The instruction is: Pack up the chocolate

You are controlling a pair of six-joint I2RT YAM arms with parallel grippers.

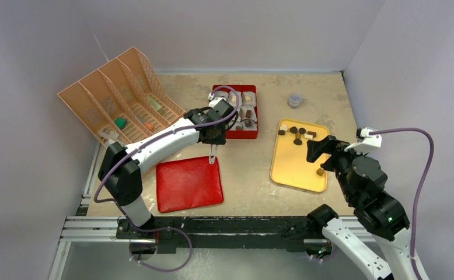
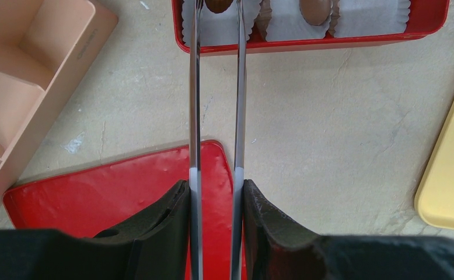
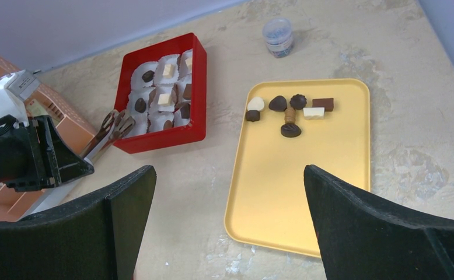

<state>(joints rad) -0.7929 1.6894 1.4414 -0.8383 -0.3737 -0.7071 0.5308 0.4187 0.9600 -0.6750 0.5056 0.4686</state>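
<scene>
The chocolate [image 3: 290, 111] lies in two places: loose pieces clustered on the yellow tray [image 3: 329, 192] to the right of the red box [image 3: 198, 76], and others seated in white paper cups [image 2: 365, 17] inside that box. One brown piece [image 2: 216, 6] sits between the tips of the tongs [image 2: 194, 116], over a cup at the box's near-left corner; we cannot tell whether it is pinched or resting in the cup. The left tool [image 2: 216, 192] is clenched on the tongs, just on the near side of the box. The right tool [image 3: 229, 175] hangs released, jaws wide, well to the right of the box. We judge the step to be placing a piece. Next, the tongs need to ease apart, lift clear without dragging the cup, and travel away from the box.
</scene>
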